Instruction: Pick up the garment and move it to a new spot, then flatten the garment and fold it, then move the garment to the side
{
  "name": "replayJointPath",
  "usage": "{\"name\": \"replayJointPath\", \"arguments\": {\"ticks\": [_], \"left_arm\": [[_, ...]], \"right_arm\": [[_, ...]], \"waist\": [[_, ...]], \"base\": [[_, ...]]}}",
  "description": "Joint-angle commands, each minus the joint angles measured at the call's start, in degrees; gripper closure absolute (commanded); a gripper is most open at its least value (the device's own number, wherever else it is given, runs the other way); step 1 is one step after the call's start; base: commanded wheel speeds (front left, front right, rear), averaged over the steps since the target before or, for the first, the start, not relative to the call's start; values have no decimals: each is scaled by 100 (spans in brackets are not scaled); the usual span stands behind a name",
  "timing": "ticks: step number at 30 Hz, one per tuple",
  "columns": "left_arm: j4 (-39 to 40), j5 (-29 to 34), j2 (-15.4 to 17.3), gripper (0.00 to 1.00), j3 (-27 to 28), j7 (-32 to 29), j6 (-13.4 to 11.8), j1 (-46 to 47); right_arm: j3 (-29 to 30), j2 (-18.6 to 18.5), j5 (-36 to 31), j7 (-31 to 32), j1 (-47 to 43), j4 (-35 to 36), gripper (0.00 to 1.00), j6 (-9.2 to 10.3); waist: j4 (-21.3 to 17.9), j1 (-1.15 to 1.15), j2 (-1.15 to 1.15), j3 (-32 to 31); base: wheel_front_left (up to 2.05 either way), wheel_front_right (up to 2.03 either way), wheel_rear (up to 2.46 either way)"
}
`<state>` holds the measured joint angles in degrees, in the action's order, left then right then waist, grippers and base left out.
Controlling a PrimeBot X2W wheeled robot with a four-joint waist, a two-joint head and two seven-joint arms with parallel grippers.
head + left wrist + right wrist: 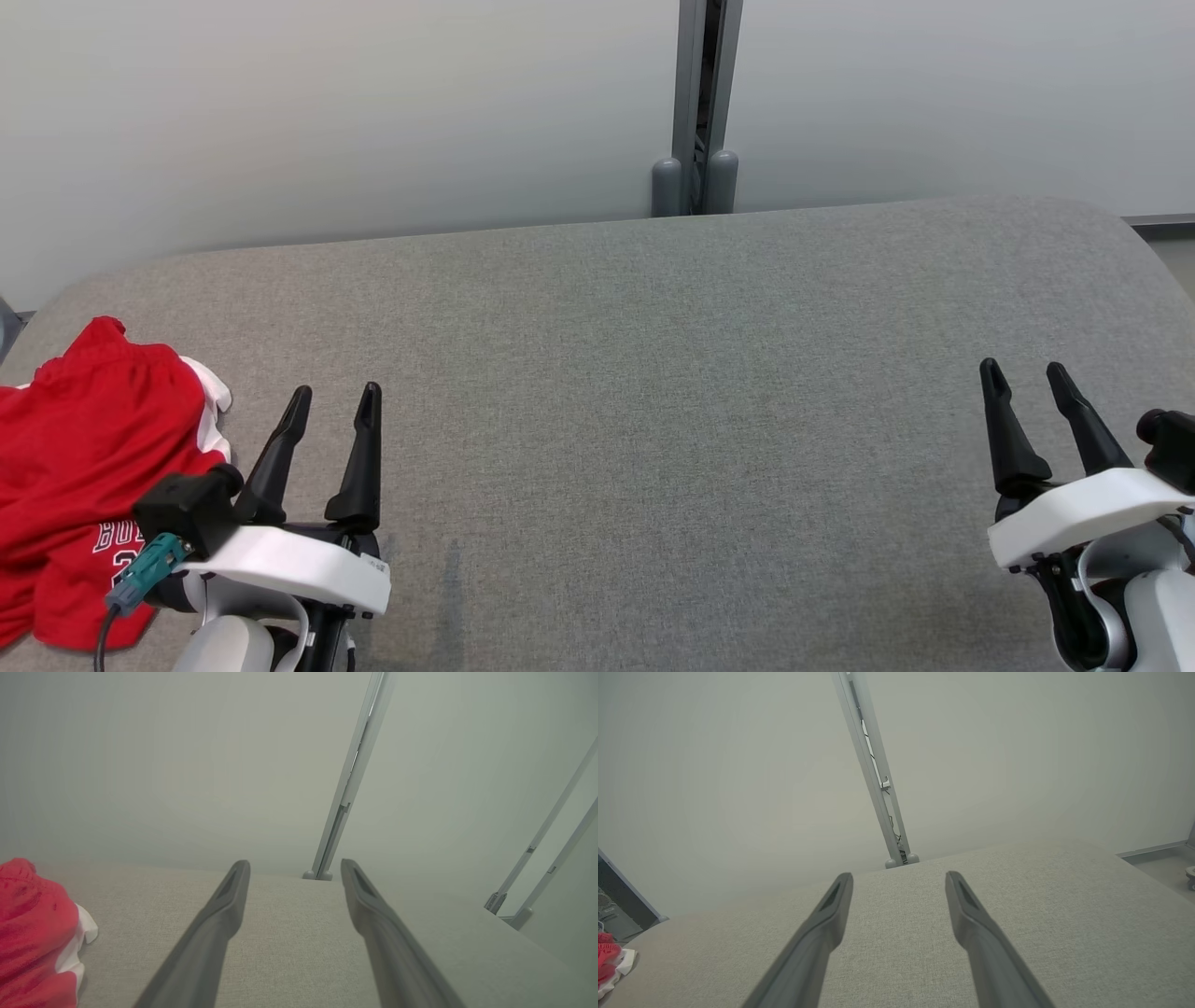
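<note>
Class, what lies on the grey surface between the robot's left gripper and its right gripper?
In the head view the grey surface is bare between the left gripper and the right gripper; the garment lies outside, left of the left gripper.

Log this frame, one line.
garment: crumpled, left end of grey surface, untouched | left gripper: open, beside garment | right gripper: open, empty | phase: pre-pick

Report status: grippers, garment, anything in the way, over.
Left gripper open, empty, just right of garment. Right gripper open, empty, far across the table. Garment crumpled at table's left end. Nothing between left gripper and garment.
</note>
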<state>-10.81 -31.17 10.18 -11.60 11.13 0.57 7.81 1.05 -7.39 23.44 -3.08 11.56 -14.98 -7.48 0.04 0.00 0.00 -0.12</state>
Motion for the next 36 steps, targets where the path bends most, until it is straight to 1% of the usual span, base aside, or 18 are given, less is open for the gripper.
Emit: {"name": "replayJointPath", "arguments": {"ticks": [1, 22, 36], "left_arm": [[23, 115, 53, 0, 31, -1, -31, 65], [-192, 739, 66, 0, 129, -89, -225, -36], [-276, 1087, 129, 0, 120, -236, -281, -14]], "right_arm": [[-31, -58, -139, -66, 118, 38, 0, -2], [-145, 84, -1141, -471, -30, -94, 0, -1], [-90, 229, -1440, -650, -128, -135, 0, -1]], "waist": [[-1, 0, 0, -1], [12, 0, 0, -21], [11, 0, 0, -37]], "base": [[0, 0, 0], [0, 0, 0], [0, 0, 0]]}}
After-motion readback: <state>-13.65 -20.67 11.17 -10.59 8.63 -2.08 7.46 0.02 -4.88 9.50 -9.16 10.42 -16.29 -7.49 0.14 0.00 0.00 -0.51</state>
